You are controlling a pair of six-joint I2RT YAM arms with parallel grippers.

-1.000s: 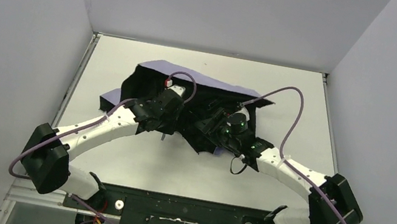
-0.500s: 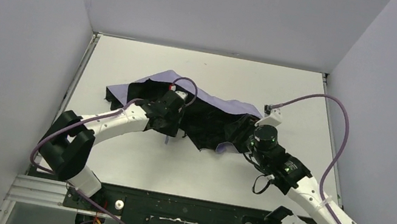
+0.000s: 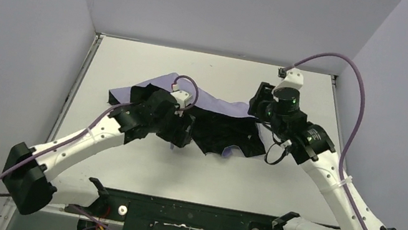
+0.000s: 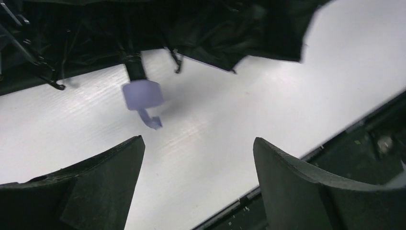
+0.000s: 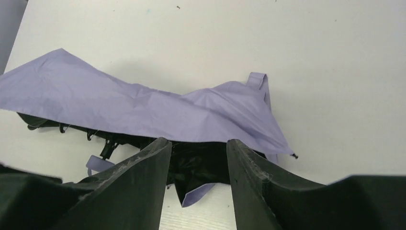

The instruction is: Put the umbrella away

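Lavender umbrella (image 3: 222,104) lies crumpled on the white table (image 3: 215,73) — left gripper (image 4: 197,141) wide, empty; right gripper (image 5: 198,143) half-open, empty above it.

we log two arms, left arm (image 3: 83,139) and right arm (image 3: 334,188): white tubular links, chunky black joint housings. a lavender-purple cable (image 3: 357,123) runs along each, looping free near the wrist into a small white connector (image 3: 292,75). green indicator lights (image 3: 290,95) glow on the right wrist housing. black base plate (image 3: 190,217) carries two silvery round bolts (image 3: 122,209). left gripper (image 4: 197,141) and right gripper (image 5: 198,142): broad matte black fingers (image 5: 129,191), wedge-shaped, edges scuffed pale.
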